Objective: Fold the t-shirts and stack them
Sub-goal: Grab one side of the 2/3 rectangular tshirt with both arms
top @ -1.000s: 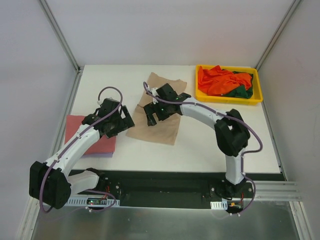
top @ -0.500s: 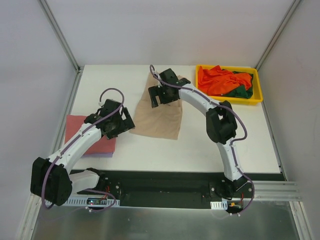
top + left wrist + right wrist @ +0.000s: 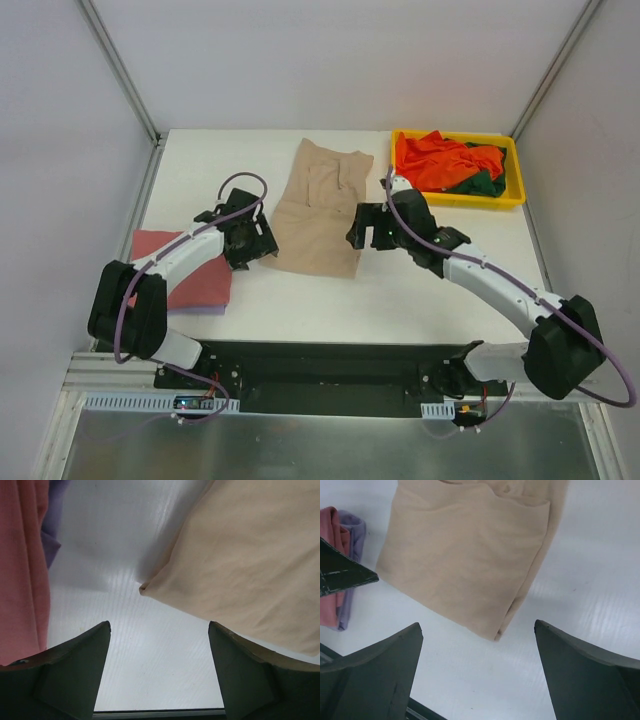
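The tan-beige t-shirt [image 3: 322, 207] lies folded lengthwise on the white table; it fills the upper right of the left wrist view [image 3: 250, 555] and the top of the right wrist view [image 3: 470, 555]. My left gripper [image 3: 262, 247] is open and empty just off its near left corner. My right gripper [image 3: 356, 232] is open and empty just off its near right corner. A folded dusty red t-shirt [image 3: 180, 270] lies on a pale lilac one [image 3: 205, 309] at the left; both show in the left wrist view, red [image 3: 22, 570] and lilac [image 3: 52, 530].
A yellow tray [image 3: 512, 198] at the back right holds crumpled bright orange [image 3: 440, 160] and dark green [image 3: 482, 185] shirts. White walls with metal rails close in the table on the left, back and right.
The right arm rose and moved right, to the tan shirt's right side. The left gripper moved slightly to the near left corner. The shirt now lies flat and elongated.
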`<state>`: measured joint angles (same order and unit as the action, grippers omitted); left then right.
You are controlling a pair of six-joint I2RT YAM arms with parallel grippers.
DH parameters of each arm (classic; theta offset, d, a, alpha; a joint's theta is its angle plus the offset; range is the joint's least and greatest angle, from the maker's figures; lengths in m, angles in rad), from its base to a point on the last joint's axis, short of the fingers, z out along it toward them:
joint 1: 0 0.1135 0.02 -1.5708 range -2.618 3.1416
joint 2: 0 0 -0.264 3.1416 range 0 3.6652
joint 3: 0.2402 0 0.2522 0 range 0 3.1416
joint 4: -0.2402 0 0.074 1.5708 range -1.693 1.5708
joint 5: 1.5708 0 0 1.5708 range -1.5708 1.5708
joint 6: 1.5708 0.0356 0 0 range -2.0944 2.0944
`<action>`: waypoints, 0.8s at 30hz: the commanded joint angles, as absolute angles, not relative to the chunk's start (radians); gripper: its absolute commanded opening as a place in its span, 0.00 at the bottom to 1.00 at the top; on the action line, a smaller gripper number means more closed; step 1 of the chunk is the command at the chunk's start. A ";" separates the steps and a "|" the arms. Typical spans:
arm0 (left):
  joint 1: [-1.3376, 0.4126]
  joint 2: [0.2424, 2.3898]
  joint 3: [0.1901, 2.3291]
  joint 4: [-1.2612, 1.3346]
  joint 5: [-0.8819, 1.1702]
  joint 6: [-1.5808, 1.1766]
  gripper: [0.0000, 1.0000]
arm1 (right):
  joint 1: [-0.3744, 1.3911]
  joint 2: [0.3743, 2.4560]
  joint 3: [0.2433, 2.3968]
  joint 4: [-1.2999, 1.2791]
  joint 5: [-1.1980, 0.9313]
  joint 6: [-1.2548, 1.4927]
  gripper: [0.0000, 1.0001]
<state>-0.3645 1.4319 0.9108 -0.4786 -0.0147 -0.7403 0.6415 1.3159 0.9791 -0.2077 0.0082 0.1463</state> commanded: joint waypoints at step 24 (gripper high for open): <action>-0.325 1.669 0.966 -0.448 -0.014 -0.727 0.42 | 0.747 1.597 0.788 0.026 0.091 0.715 0.64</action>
<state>-0.3325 1.6417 0.9501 -0.4484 -0.0250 -0.7433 0.7380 1.5417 0.7616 -0.0189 0.0761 0.6613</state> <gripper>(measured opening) 0.452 0.692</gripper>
